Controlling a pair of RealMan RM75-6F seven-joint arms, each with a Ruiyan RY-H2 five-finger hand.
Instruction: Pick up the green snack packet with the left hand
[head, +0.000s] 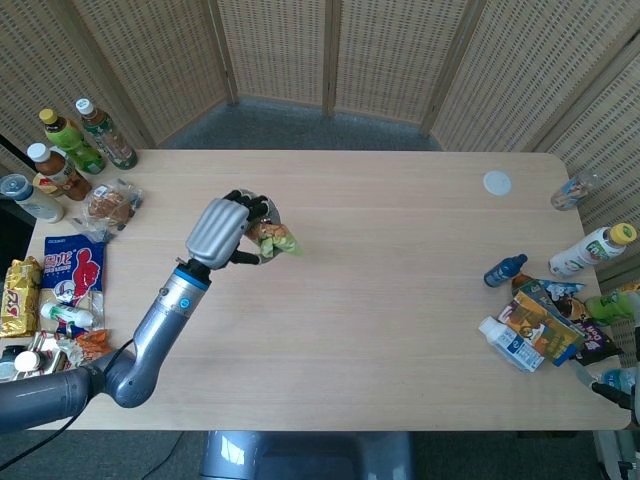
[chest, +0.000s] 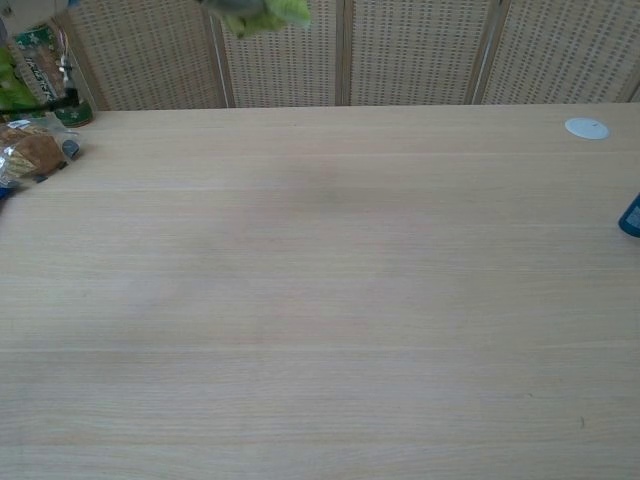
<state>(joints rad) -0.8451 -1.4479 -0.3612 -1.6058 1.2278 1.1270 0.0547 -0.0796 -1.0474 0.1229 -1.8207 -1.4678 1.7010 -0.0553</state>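
My left hand (head: 226, 229) is raised well above the table and grips the crumpled green snack packet (head: 275, 239) in its fingers. In the head view it hangs over the table's left-middle part. The chest view catches only the packet (chest: 266, 14) at the very top edge, blurred; the hand itself is out of that frame. My right hand shows only at the head view's right edge.
Bottles (head: 88, 136) and snack bags (head: 72, 272) crowd the table's left edge. More bottles and packets (head: 540, 325) lie at the right edge, with a blue bottle (head: 505, 270) and a white lid (head: 497, 183). A wrapped bun (chest: 35, 153) sits at the chest view's left.
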